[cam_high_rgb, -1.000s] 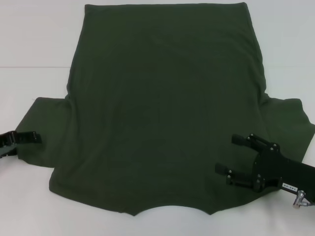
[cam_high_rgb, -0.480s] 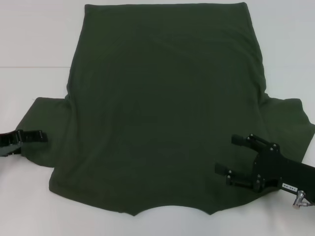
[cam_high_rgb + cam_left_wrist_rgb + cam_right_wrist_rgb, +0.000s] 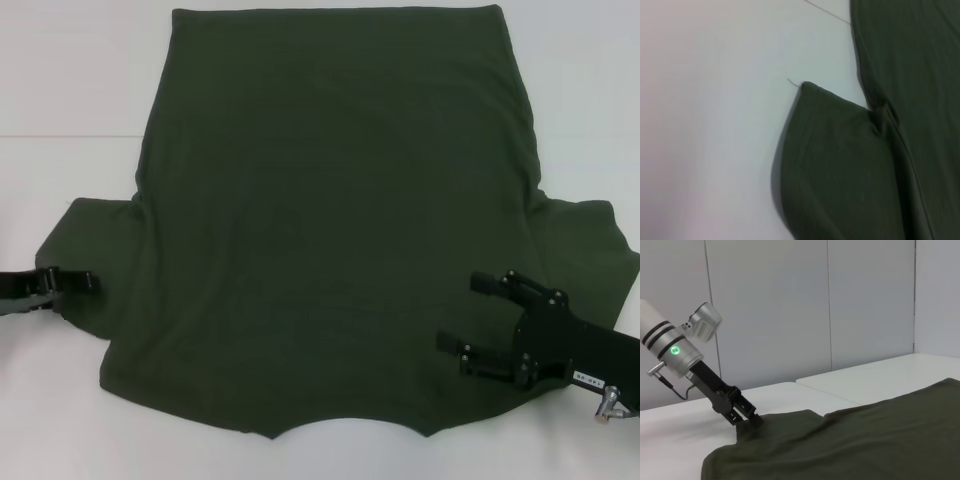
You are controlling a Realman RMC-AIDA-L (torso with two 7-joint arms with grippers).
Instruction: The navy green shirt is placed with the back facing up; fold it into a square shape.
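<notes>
The navy green shirt (image 3: 330,220) lies spread flat on the white tabletop (image 3: 70,70), its neckline at the near edge, its hem at the far edge, and a short sleeve reaching out to each side. The left tool (image 3: 88,281) comes in low from the robot's left and sits at the outer edge of the left sleeve (image 3: 95,250), its tip over the cloth near the sleeve's near corner; how far apart its fingers are, and whether they pinch the fabric, cannot be told. In the right wrist view the same left tool (image 3: 751,420) points down at a slant with its tip touching the sleeve's edge, a green light glowing on the silver wrist behind it. The right tool (image 3: 465,315) rests over the shirt's right side, just inside the right sleeve (image 3: 590,250), with its two black fingers spread well apart, pointing inward across the cloth and gripping nothing. The left wrist view shows the left sleeve (image 3: 840,170) lying flat against the tabletop (image 3: 710,120).
</notes>
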